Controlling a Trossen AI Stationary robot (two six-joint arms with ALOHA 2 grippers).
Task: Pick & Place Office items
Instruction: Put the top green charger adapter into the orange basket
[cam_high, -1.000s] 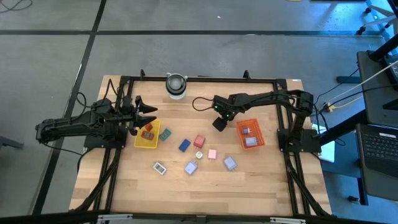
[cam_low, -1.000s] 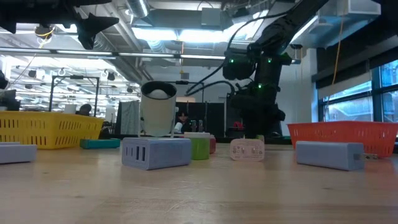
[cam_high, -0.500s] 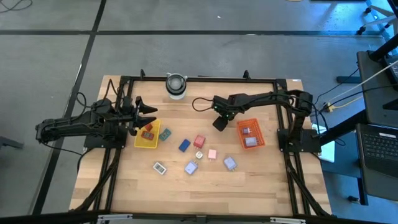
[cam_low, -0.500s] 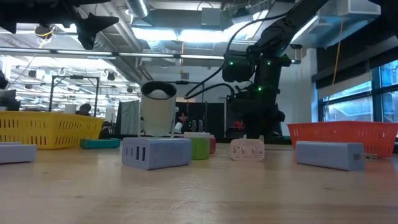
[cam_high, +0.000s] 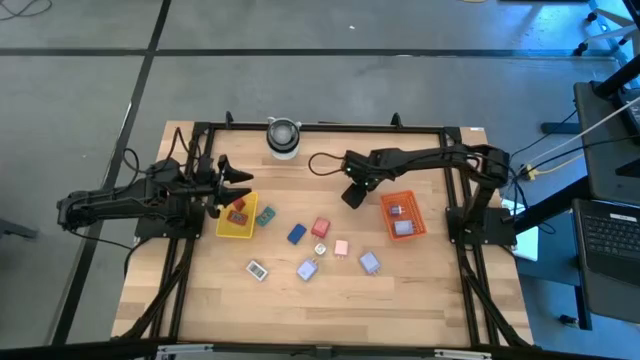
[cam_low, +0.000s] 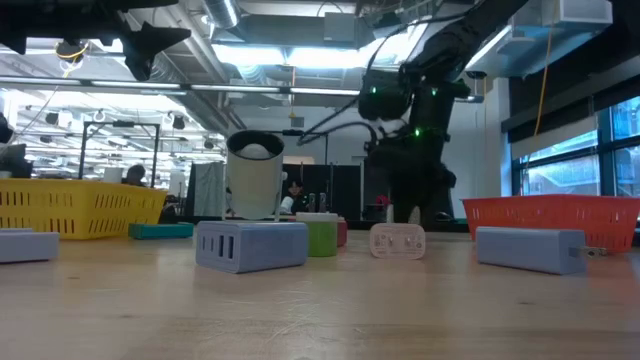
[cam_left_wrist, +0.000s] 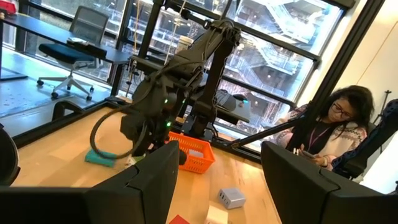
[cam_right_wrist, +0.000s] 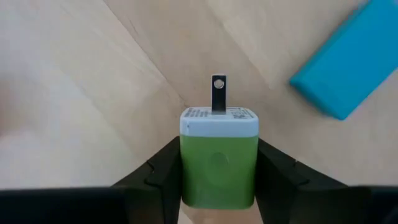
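My right gripper (cam_high: 352, 198) points steeply down at the table's middle, left of the orange-red tray (cam_high: 385, 215), and is shut on a green plug block (cam_right_wrist: 219, 155) with a white end and a metal prong. A teal block (cam_right_wrist: 345, 68) lies on the wood just beyond it. More office items lie loose on the table: blue (cam_high: 296, 234), red (cam_high: 320, 227), pink (cam_high: 341, 248), lavender (cam_high: 369, 263) and white (cam_high: 257, 269). My left gripper (cam_high: 243, 188) waits open and level above the yellow tray (cam_high: 225, 228), which holds a red piece (cam_high: 238, 214). My right gripper pinches the green block's two opposite sides (cam_right_wrist: 184, 171) between its two fingers (cam_right_wrist: 163, 171), coming from above and pointing steeply down. The white pronged end (cam_right_wrist: 217, 112) sticks out past the fingertips. Whether the block is off the table, I cannot tell.
A grey-white cylinder (cam_high: 283, 137) stands at the far edge. The orange-red tray holds two small pieces (cam_high: 398, 212). A black frame (cam_high: 320, 128) borders the table. A person (cam_left_wrist: 329, 134) sits beyond the table's right side. Bare wood lies along the near edge.
My right gripper has drawn its fingers together on the green block, staying at the same spot by the orange-red tray. The loose items and my left arm have kept still.
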